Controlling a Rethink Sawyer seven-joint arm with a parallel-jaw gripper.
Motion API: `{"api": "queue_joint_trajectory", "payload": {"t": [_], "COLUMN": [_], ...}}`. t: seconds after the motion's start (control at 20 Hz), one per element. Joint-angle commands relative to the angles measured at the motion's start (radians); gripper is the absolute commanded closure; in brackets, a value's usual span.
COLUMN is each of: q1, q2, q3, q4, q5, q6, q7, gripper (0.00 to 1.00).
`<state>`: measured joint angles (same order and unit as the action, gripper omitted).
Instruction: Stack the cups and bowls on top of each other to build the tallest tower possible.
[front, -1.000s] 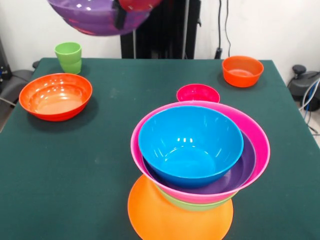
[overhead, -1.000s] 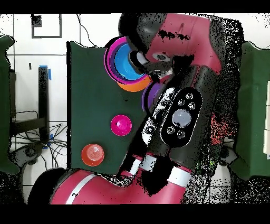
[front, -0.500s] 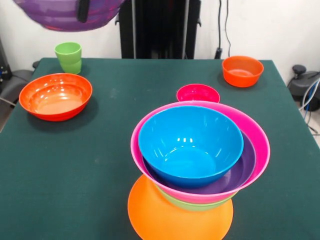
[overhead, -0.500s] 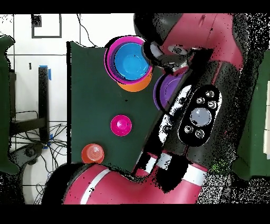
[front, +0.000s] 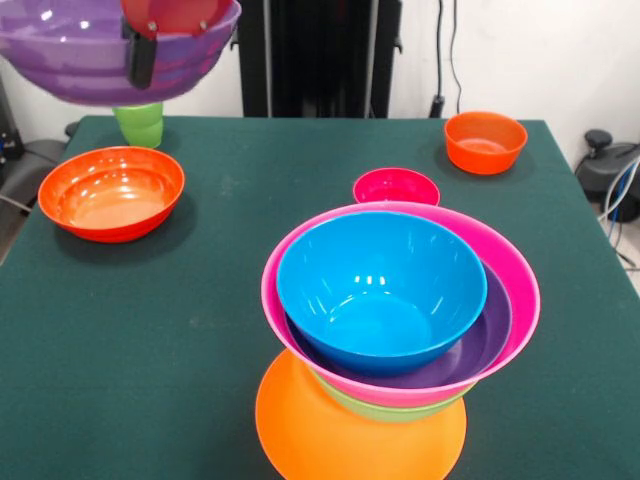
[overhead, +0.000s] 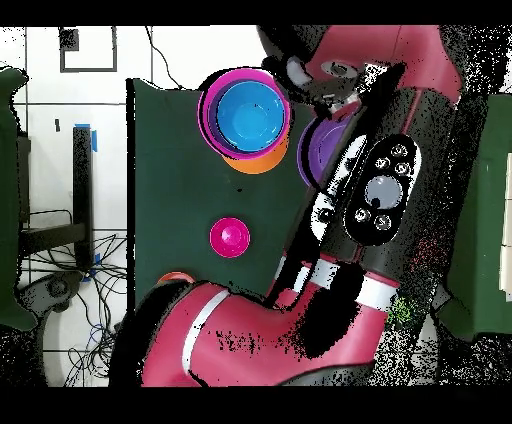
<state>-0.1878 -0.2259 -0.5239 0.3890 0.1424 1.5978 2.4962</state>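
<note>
Purple plastic fills the upper left of the front view: one large purple bowl (front: 90, 50) hangs in the air above the table's far left corner, the gripper (front: 150, 35) clamped on its rim, one dark finger (front: 140, 58) showing down the outside wall. Behind it stands the single light-green cup (front: 140, 122), partly hidden.

On the green table (front: 200, 300) the tower (front: 395, 340) sits near the front edge, five pieces in all: an upturned orange bowl (front: 340, 440) at the base, then a green bowl (front: 395, 408), a pink bowl (front: 500, 270), a second purple bowl (front: 480, 340) and a blue bowl (front: 380, 290) on top.

Three bowls stand loose: a wide red-orange bowl (front: 110, 192) at the left, a smaller red-orange bowl (front: 485, 141) at the far right, and a small magenta bowl (front: 396, 187) just behind the tower.

No writing can be read.
</note>
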Motion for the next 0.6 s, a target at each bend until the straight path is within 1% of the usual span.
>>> {"api": "queue_joint_trajectory", "payload": {"t": [0.05, 0.1, 0.35, 0.6], "q1": [-0.012, -0.010, -0.018, -0.030], "q2": [0.110, 0.113, 0.154, 0.194], "q3": [0.042, 0.036, -0.031, -0.118], "q4": [-0.152, -0.154, -0.233, -0.303], "q5": [0.030, 0.037, 0.087, 0.180], "q6": [0.145, 0.145, 0.174, 0.214], "q7": [-0.081, -0.070, -0.024, 0.029], "gripper": [1.00, 1.00, 1.00, 1.00]}}
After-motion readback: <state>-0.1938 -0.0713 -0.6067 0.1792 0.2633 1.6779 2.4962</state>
